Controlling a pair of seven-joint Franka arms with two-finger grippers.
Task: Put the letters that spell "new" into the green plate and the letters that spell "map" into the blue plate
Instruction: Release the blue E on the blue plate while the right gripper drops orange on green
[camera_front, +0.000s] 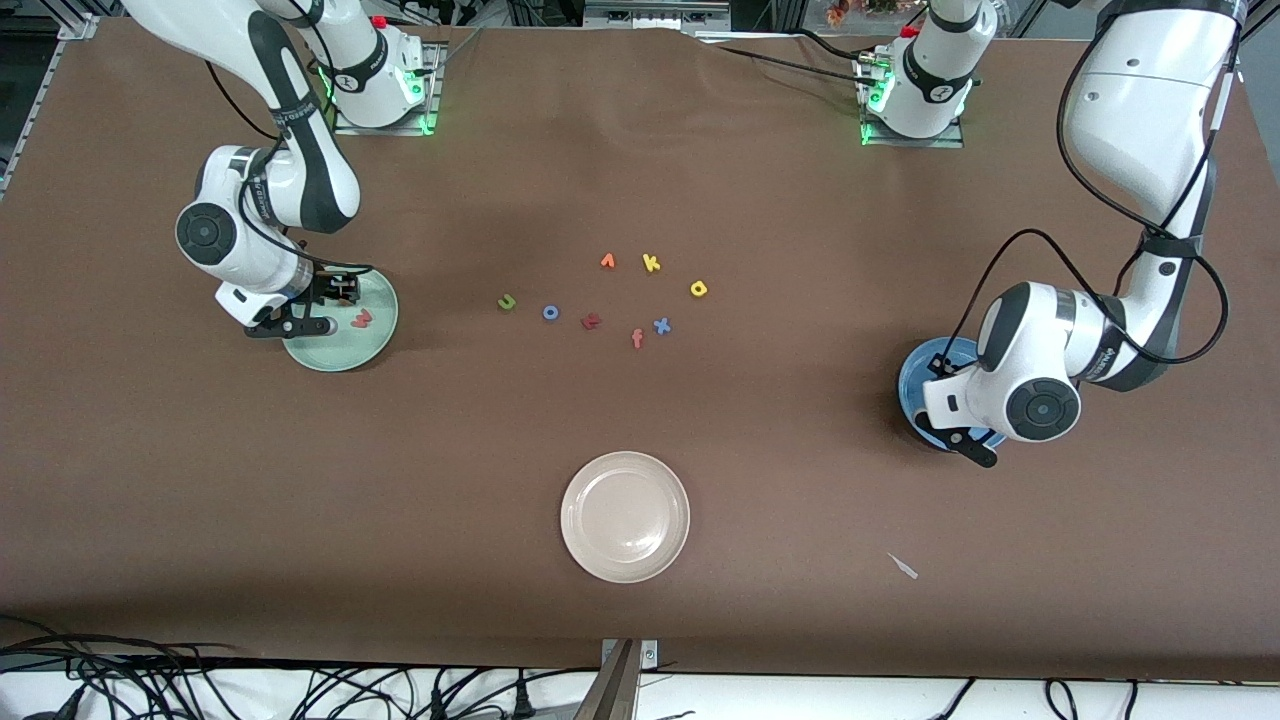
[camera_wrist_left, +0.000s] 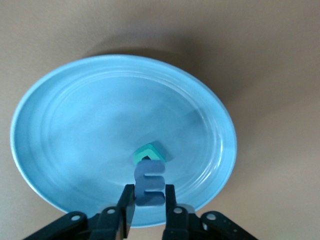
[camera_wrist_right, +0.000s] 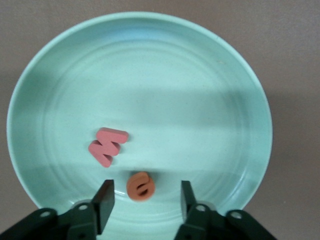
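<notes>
Three round raised-rim plates sit on the brown desk (camera_front: 300, 500): one pale mint-green plate (camera_front: 345, 352), one mid-blue plate (camera_front: 915, 375) and one cream-white plate (camera_front: 625, 516). There are twelve small foam letters (camera_front: 651, 263): eight loose on the desk, two in the green plate (pinkish-red w (camera_wrist_right: 107, 146), orange e (camera_wrist_right: 140, 185)) and two over the blue plate (teal-green a (camera_wrist_left: 148, 152), blue m (camera_wrist_left: 149, 182)). One white scrap (camera_front: 903, 566) lies apart.

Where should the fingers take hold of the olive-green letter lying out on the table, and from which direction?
Come straight down from above on the olive-green letter. It lies flat on the table, standing alone with the blue o apart from it, so nothing crowds the approach. Pinch across its two outer edges, probably the straight sides of the u shape, since a flat foam piece offers little else.
</notes>
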